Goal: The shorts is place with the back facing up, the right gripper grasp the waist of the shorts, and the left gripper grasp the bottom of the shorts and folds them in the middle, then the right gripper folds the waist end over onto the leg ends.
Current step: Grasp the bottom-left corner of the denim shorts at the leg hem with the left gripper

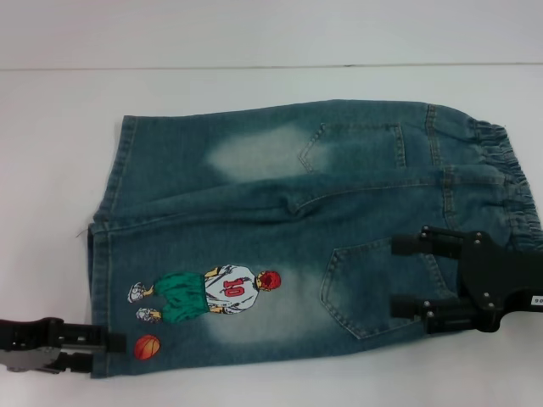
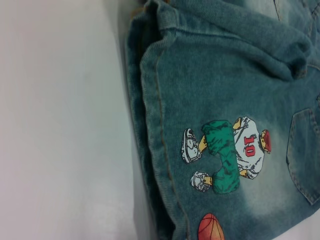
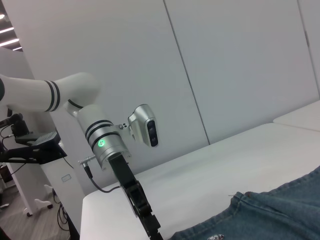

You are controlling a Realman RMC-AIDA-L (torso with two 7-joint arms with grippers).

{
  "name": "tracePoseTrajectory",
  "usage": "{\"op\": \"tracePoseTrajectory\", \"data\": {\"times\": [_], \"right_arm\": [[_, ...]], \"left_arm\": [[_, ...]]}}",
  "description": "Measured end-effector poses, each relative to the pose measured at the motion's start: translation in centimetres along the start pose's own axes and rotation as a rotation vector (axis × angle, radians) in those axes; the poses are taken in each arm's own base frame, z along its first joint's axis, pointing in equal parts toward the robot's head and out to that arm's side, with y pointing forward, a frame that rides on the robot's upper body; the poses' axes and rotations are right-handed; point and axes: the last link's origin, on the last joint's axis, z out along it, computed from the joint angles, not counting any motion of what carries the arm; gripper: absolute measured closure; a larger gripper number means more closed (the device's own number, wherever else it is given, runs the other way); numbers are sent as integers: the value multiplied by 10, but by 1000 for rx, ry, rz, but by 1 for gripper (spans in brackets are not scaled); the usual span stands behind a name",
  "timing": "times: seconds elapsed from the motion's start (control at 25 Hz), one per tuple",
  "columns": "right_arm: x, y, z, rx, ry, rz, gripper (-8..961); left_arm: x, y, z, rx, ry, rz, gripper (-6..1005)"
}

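The denim shorts (image 1: 297,212) lie flat on the white table, back pockets up, with the elastic waist (image 1: 509,182) to the right and the leg ends (image 1: 106,229) to the left. A basketball-player patch (image 1: 208,292) marks the near leg, and it also shows in the left wrist view on the shorts (image 2: 225,100) beside the leg hem (image 2: 150,150). My right gripper (image 1: 397,274) is open above the near back pocket, just inside the waist. Down at the near corner of the leg hem, my left gripper (image 1: 106,349) is open with its fingers at the cloth's edge.
Bare white table (image 1: 51,170) surrounds the shorts, and a white wall rises behind it. The right wrist view shows my left arm (image 3: 107,145) reaching down to the table edge and a corner of the shorts (image 3: 270,215).
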Motion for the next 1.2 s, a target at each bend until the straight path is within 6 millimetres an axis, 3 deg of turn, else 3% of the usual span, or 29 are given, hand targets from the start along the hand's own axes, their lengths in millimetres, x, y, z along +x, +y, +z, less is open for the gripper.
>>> {"op": "tracePoseTrajectory", "data": {"times": [1.2], "right_arm": [[3,0,-2,11,2,-8,42]], "left_arm": [[1,-2,-2,24,-12,-2,95]]}}
